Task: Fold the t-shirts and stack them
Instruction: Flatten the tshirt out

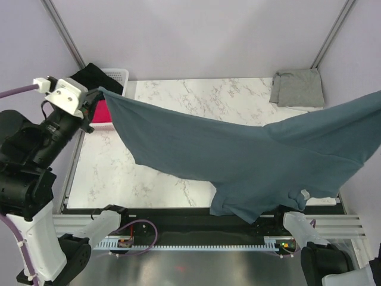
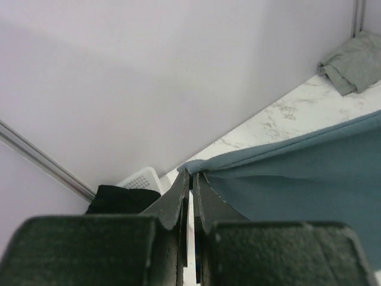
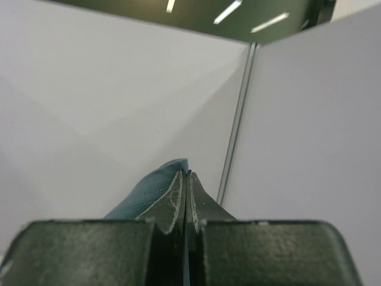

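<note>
The left claw [image 2: 190, 174] and right claw [image 3: 186, 174] each pinch the blue t-shirt [image 1: 238, 149], stretched in the air; next, probably, lay it flat on the table [image 1: 178, 95] for folding.

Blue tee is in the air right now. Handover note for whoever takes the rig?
Left gripper: shut on a corner of the blue tee.
Right gripper: shut on its other end, beyond the top view's right edge.
Blue tee: stretched above the table, unfolded, sagging toward the near edge.
Grey tee: folded, far right corner.
To do: fold the blue tee, stack it with the grey.
</note>
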